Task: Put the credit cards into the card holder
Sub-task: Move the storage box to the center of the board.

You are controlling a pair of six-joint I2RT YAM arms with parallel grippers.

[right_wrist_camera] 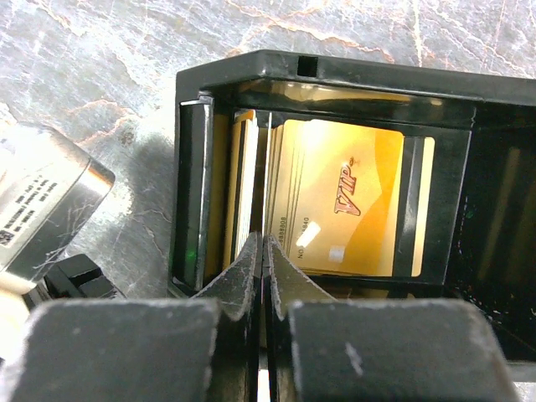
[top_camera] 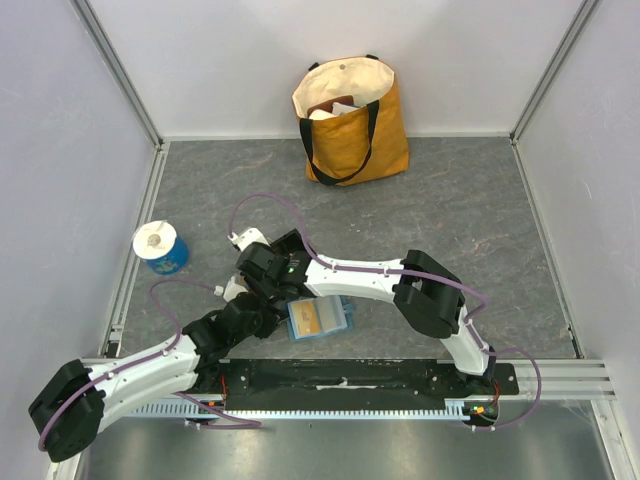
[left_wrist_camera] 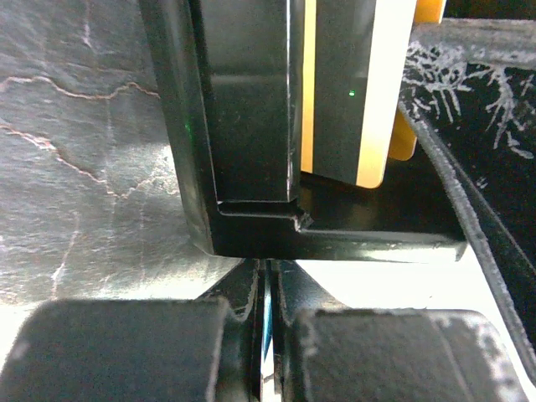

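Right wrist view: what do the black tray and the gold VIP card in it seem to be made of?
The black tray looks like moulded plastic, glossy: its walls mirror the gold. The gold card looks like plastic with a metallic sheen and printed lettering, though metal cannot be ruled out.

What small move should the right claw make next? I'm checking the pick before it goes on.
Probably draw the right claw straight back out of the tray. It looks shut on an edge-on card standing among other gold cards in it; a straight pull should free it without dragging neighbours, then head for the wallet.
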